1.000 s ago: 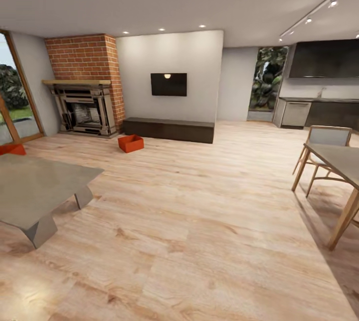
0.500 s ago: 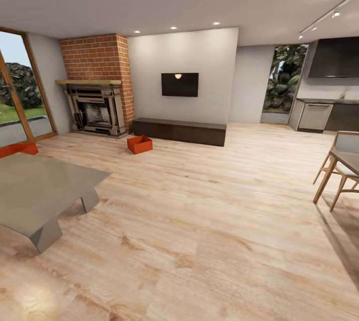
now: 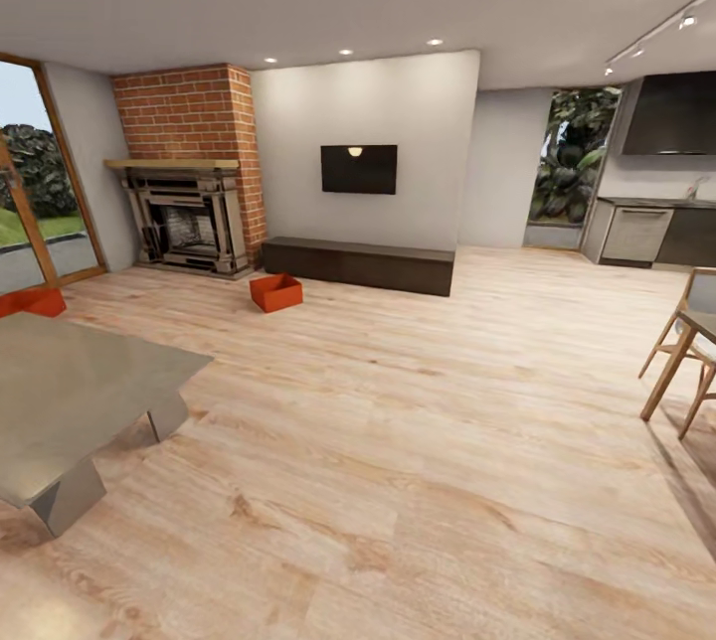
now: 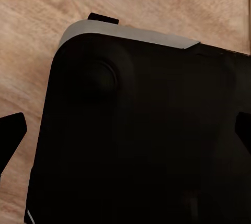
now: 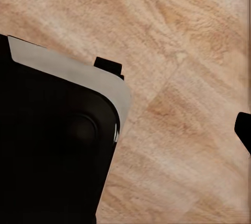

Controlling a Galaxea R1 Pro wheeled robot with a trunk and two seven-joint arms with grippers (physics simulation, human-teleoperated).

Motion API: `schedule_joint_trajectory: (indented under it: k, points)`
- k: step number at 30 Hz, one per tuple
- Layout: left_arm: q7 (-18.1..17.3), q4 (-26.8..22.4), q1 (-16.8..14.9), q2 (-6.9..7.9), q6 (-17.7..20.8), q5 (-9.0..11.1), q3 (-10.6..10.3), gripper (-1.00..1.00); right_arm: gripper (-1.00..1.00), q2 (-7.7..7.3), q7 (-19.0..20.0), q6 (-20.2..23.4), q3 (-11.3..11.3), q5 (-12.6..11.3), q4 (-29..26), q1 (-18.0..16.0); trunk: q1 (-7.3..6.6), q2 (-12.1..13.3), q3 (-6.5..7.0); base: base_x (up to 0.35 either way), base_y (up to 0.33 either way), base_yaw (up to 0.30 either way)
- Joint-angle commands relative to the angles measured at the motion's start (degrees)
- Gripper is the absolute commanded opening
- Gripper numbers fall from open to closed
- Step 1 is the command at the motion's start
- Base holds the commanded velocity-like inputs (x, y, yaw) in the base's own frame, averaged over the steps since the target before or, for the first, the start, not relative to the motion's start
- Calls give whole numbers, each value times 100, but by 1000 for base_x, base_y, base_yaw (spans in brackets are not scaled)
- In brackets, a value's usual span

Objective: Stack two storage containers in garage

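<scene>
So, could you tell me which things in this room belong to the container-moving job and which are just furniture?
For the job:
- storage container on the wood floor near the fireplace
- second storage container by the glass door

Just there:
- fireplace
- wall TV
- low bench
- grey table
- chair

- You face the living room: light wood-plank floor, brick fireplace far left.
- One storage container sits on the planks, near the fireplace, in front of the dark low cabinet.
- Second storage container at the left edge, beyond the grey table.
- Wall TV above the cabinet.
</scene>
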Motion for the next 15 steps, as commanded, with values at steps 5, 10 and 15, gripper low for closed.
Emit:
schedule_joint_trajectory:
  k: [5,10,15]
  points:
    - [4,0,-2,-2,-29,21,11,100,100,18,41,-16,-8,-10,19,-8,3,-3,-5,325,0,0]
    - [4,0,-2,-2,-24,21,11,100,100,48,45,-12,-12,-22,19,-8,3,-3,-5,325,0,0]
    - [4,-1,-2,-3,-18,21,11,100,100,40,46,-31,-15,-15,19,-8,3,-3,-5,325,0,3]
